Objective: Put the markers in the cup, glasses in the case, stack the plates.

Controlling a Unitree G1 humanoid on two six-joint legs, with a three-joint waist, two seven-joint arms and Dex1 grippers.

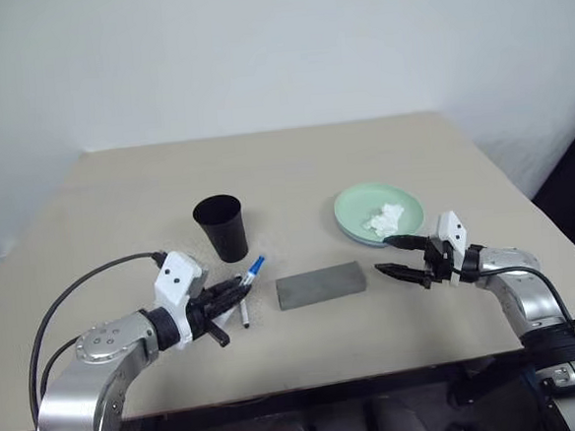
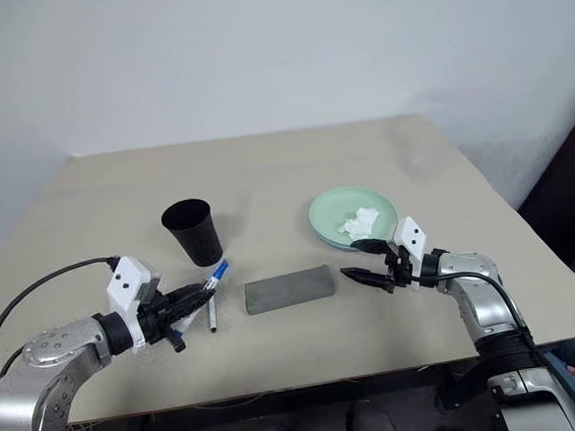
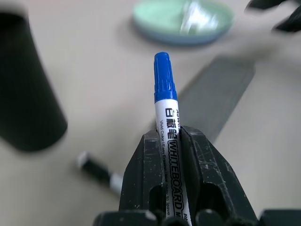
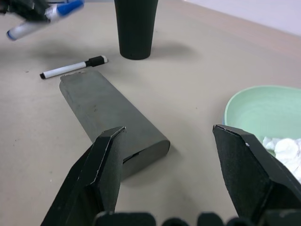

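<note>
Blue-capped marker (image 3: 165, 101) sits clamped in your left gripper (image 1: 226, 301), off the table near the cup (image 1: 221, 226). Tip it upright over the rim before letting go. Your right gripper (image 1: 401, 255) hangs partly open, empty.

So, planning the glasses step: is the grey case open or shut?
Shut: the grey case lies flat on the table, lid down.

- The left gripper (image 1: 236, 300) is pointing forward and to the right, its fingers (image 3: 207, 174) pinching the blue-capped marker (image 3: 165, 101).
- The right gripper (image 1: 392, 255) is reaching toward the left, nearly level, its fingers (image 4: 106, 165) standing partly apart and holding nothing.
</note>
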